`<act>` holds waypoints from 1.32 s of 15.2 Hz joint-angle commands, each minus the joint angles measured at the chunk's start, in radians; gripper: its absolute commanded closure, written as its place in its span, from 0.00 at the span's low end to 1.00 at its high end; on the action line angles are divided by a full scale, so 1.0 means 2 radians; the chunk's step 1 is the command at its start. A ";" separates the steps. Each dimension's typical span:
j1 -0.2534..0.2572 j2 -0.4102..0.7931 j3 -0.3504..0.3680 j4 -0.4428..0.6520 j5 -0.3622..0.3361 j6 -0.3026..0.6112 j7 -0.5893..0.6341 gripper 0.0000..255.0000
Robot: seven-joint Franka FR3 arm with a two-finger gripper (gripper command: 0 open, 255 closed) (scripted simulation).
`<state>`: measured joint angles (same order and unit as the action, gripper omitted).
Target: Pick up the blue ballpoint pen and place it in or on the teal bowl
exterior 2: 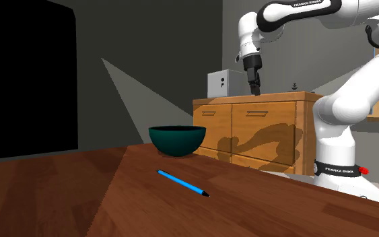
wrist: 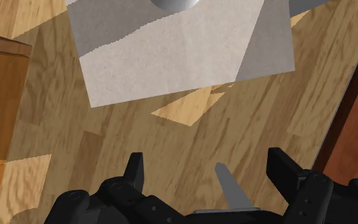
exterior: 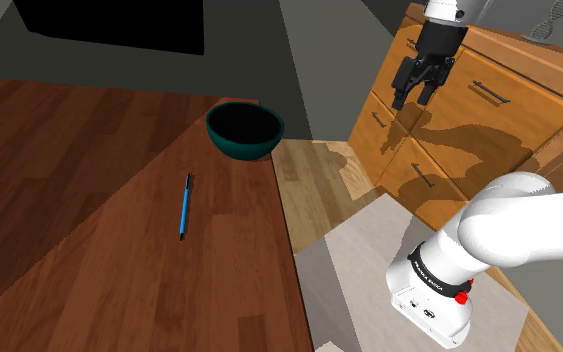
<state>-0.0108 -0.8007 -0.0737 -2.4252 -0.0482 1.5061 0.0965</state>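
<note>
hand: my gripper (exterior: 421, 92) spread wide, empty, high above the floor (ready for a grasp) | blue pen (exterior: 184, 206) flat on table (exterior: 79, 190), near teal bowl (exterior: 245, 149), apart | pickup not yet begun

1. We'd say this is a room in somebody's home, living or dining room kind of thing, nothing lab-like about it.
2. There's a big dark reddish wooden table (exterior: 89, 200) with a teal bowl (exterior: 244, 130) sitting on it.
3. A light wooden dresser (exterior 2: 262, 128) with handled drawers stands by the plain grey wall (exterior 2: 154, 47), with a small grey box (exterior 2: 223, 83) on top.
4. We also see a pale plank floor (wrist: 171, 146) with a light grey rug (wrist: 171, 51) lying on it.
</note>
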 commanded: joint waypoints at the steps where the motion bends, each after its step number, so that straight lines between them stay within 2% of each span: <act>1: 0.000 0.000 0.000 0.000 0.000 0.000 0.000 0.00; 10: 0.032 0.023 0.103 -0.033 0.085 0.062 0.133 0.00; 20: 0.056 0.126 0.218 -0.005 0.151 0.153 0.276 0.00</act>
<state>0.1002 -0.5797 0.3394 -2.4543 0.2449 1.7966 0.6167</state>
